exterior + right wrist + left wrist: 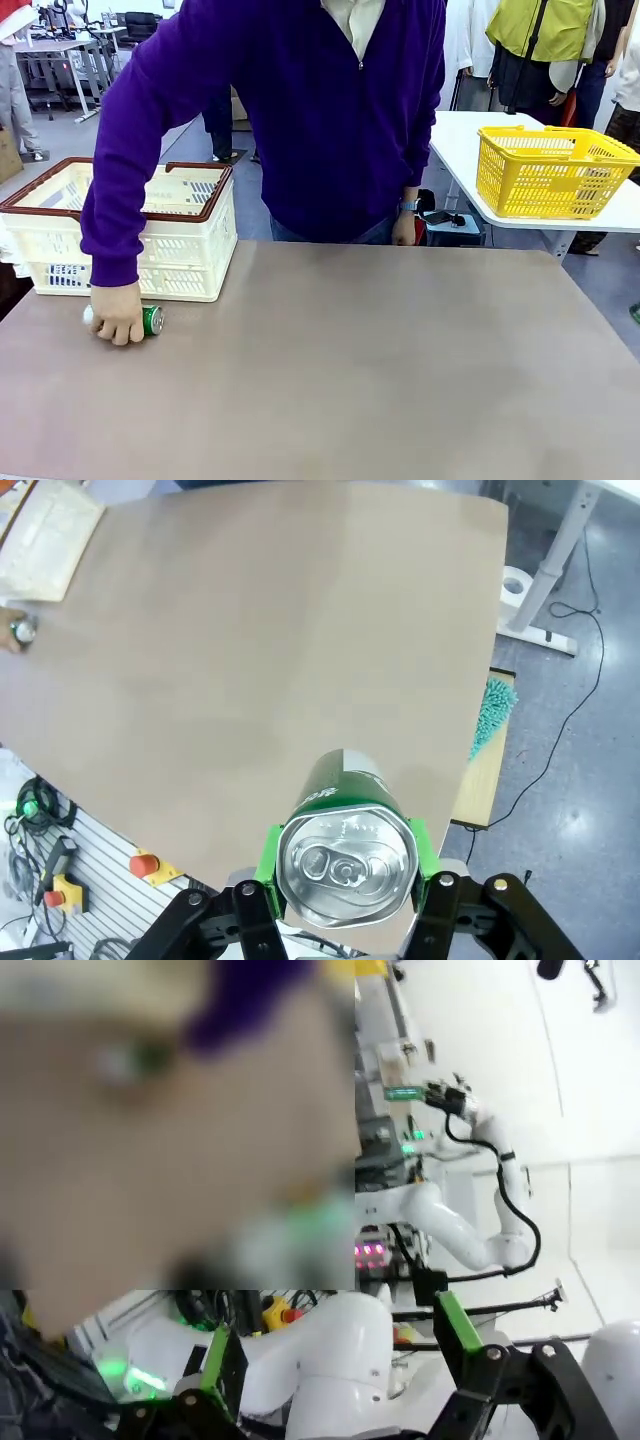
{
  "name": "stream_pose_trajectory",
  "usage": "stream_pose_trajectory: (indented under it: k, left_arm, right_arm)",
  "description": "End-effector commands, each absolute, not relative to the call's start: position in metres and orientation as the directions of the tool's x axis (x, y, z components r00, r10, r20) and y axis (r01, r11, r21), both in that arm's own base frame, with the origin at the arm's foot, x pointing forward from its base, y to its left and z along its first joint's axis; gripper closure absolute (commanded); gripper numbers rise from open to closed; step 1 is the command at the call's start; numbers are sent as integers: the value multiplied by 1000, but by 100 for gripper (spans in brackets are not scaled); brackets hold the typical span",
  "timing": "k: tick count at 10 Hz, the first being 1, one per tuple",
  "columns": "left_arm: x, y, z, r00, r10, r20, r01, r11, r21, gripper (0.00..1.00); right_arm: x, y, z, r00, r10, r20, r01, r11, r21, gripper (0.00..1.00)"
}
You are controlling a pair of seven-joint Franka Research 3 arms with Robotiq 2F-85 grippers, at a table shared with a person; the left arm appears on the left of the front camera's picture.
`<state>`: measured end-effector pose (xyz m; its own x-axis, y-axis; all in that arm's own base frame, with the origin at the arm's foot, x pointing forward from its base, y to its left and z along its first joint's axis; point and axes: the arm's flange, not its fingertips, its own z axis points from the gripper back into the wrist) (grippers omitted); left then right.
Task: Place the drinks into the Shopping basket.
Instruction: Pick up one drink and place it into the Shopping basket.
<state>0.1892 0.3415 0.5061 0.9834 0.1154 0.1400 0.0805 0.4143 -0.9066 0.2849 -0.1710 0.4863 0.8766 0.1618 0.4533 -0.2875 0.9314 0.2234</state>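
A green can (152, 320) lies on its side on the table's left, just in front of the Shopping basket (190, 262), and a person's hand (118, 315) rests on it. The basket is cream-white with a brown rim. In the right wrist view my right gripper (345, 860) is shut on another green can (342, 785), held high above the table with its silver top facing the camera. The same view shows the basket (45, 535) and the hand's can (22, 630) far off at the top left. My left gripper (335, 1350) is open, nothing between its green pads (455, 1322).
The person in a purple sweater (300, 110) leans over the far edge of the brown table (380, 370). A yellow mesh basket (552, 170) stands on a separate white table at the back right. The table looks blurred in the left wrist view.
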Motion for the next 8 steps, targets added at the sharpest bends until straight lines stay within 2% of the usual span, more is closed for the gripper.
stream_pose_trajectory:
  k: [1, 3, 5, 8]
  left_arm:
    - [165, 383, 507, 974, 209, 89, 4, 376, -927, 0]
    - [153, 394, 505, 964, 248, 101, 3, 367, -930, 0]
    - [158, 377, 511, 968, 202, 150, 65, 374, -925, 0]
    - [170, 368, 508, 977, 156, 142, 73, 381, -922, 0]
  right_arm:
    - [284, -152, 461, 842, 204, 500, -349, 912, 216, 100]
    - [286, -135, 461, 839, 233, 491, -378, 900, 218, 100]
    - [301, -93, 468, 799, 320, 509, -471, 860, 198, 100]
    - [327, 70, 488, 619, 524, 585, -712, 688, 137, 100]
